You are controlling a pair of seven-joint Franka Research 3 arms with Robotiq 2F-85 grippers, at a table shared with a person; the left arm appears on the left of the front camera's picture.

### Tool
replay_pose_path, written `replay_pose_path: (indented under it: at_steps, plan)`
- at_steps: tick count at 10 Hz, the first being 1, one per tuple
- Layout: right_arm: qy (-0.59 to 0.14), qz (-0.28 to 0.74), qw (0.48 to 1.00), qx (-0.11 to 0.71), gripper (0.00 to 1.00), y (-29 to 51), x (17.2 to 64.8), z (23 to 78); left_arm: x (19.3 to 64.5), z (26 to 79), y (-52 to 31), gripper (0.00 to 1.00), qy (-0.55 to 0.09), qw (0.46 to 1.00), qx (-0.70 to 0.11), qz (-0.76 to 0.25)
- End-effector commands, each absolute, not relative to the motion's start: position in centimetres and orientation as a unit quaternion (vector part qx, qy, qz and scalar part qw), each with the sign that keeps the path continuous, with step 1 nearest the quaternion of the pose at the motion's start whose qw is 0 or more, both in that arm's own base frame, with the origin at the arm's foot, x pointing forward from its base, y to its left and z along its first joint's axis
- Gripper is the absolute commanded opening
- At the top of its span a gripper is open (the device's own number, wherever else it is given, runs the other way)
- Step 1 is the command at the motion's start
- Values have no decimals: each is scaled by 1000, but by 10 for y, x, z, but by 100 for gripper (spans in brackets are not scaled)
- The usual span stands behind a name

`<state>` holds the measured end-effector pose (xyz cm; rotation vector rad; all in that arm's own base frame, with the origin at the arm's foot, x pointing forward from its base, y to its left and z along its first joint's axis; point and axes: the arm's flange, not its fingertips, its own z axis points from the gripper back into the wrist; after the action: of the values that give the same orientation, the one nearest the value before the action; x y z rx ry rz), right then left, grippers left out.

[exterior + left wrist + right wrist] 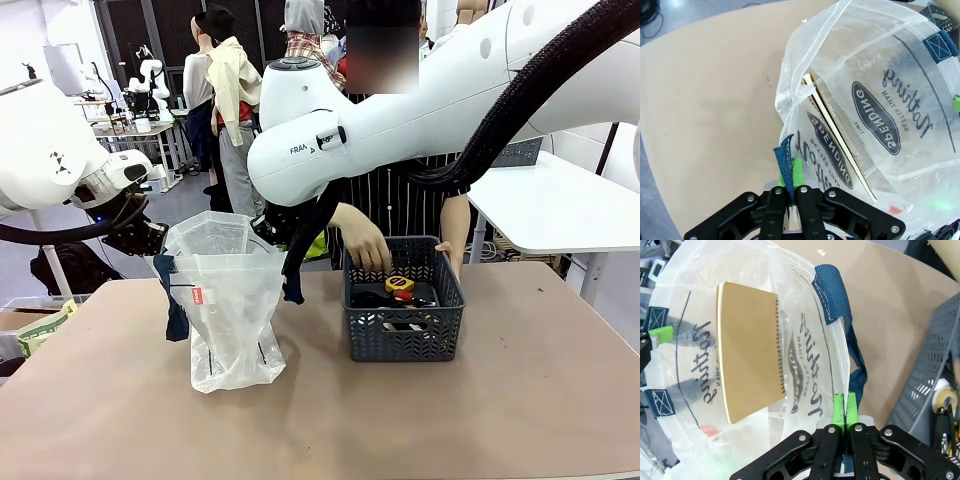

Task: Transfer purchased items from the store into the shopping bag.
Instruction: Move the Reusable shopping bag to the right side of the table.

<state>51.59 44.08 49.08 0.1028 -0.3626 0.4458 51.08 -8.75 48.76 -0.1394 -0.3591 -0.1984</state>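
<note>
Left fingers (798,172) and right fingers (838,412) are pinched shut on opposite rims of the shopping bag (232,300), propping its mouth open left of the worktop's (520,400) middle. The film's thin, floppy and slick, so the stitched navy handles (829,295) look the safest hold. The purchased items (400,292) seem small, light and rigid, down in the store (404,340) near the far edge, a person's hand (366,245) among them. Plain matte brown top, cluttered room behind.

Bag (232,310), centre-left: translucent white, navy handles, black print, red tag. Basket (405,342), centre-right: dark grey herringbone lattice. Notebook (747,350): tan. Table (500,420): brown.
</note>
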Motion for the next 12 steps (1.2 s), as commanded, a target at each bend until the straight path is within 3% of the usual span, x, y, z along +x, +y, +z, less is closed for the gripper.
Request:
replay_pose_path:
  at_steps: [1,12]
  plan:
    - [-181,210,960,49,0,440,516,491,508,490,-85,0,-180,978,-62,-90]
    - [-181,210,960,49,0,440,516,491,508,490,-85,0,-180,978,-62,-90]
